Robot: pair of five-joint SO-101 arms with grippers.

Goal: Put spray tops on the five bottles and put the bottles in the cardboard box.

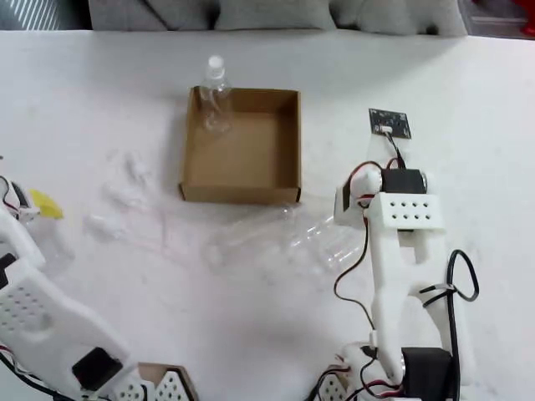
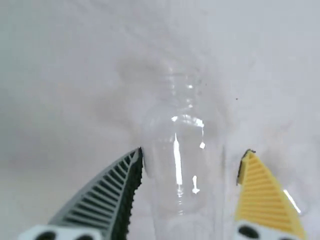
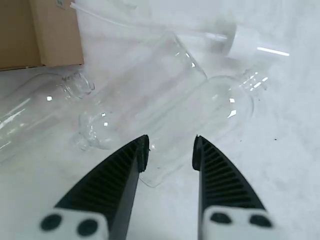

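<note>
Left gripper [image 2: 194,151], open, straddles a bottle [image 2: 177,130]; right gripper [image 3: 170,138], half open, holds nothing over lying bottles [image 3: 165,85]. Picking step, I judge: next, close gently.

This looks like a robot lab, a work room for trying out robots. A big white table [image 1: 468,75] takes up most of the room. Two white robot arms stand at its near edge, the left arm [image 1: 42,326] and the right arm [image 1: 405,251]. Loose wires [image 1: 452,322] run along the arms. A small bare circuit board [image 1: 389,123] lies on the table with a wire plugged in. Behind the table are grey cushions [image 1: 276,12].
</note>
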